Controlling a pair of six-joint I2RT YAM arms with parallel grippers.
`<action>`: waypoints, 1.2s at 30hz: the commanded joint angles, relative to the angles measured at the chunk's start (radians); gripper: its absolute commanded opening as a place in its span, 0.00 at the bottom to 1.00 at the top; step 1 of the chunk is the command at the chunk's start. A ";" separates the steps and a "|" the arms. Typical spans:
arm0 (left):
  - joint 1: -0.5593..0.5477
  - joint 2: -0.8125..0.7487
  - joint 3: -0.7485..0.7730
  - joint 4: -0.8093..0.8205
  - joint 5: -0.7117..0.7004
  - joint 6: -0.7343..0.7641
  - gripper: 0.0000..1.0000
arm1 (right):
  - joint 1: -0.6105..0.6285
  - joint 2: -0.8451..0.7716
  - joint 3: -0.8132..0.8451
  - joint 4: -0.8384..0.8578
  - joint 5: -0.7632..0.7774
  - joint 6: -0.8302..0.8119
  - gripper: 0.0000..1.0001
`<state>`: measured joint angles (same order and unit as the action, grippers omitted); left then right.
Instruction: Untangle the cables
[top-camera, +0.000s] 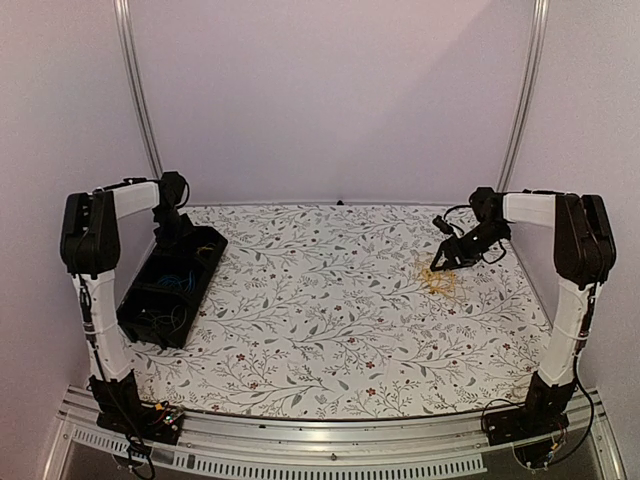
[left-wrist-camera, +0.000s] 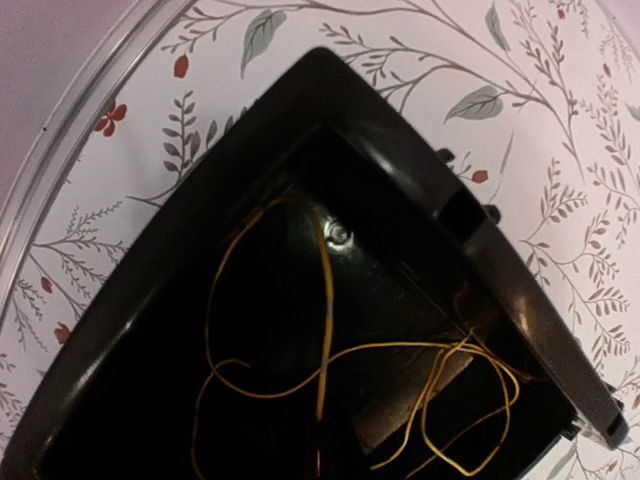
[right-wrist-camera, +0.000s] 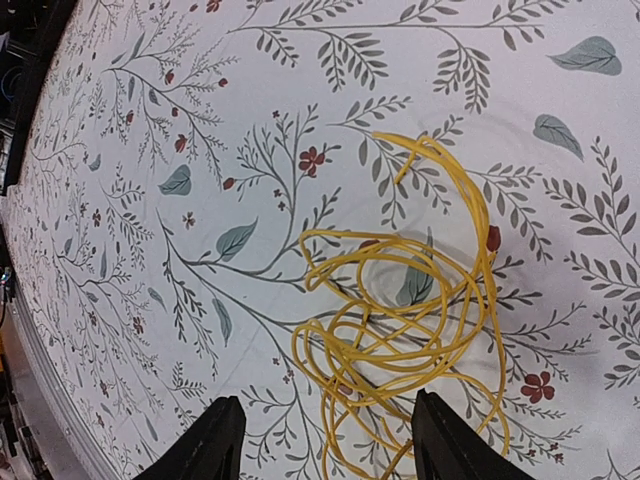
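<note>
Now | cables (right-wrist-camera: 385, 345): thin, yellow, looped in a tangle | left jaws closed | right jaws open

**Floral bench, a tray and a tangle**

The bench (top-camera: 330, 340) has a pale cover printed with grey-green leaves and small red flowers. A long black tray (top-camera: 152, 332) lies at its left side, slanting from the far edge toward the near one. Well apart from it, toward the far right, a loose tangle of yellow cables (top-camera: 441, 282) rests on the cover.
</note>
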<state>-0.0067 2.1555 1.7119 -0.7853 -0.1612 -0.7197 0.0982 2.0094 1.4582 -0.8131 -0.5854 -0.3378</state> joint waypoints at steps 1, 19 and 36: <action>-0.011 -0.010 0.009 -0.013 0.000 0.017 0.00 | 0.004 -0.075 0.011 0.013 -0.013 -0.017 0.61; -0.069 -0.303 -0.036 -0.133 -0.050 -0.016 0.37 | -0.091 -0.020 0.121 0.021 0.101 -0.095 0.58; -0.441 -0.317 0.151 -0.043 -0.005 0.083 0.38 | -0.080 0.054 0.100 0.030 0.042 -0.155 0.48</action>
<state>-0.3500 1.8072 1.8336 -0.9310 -0.2424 -0.7162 0.0132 2.1086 1.6157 -0.7807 -0.5346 -0.4595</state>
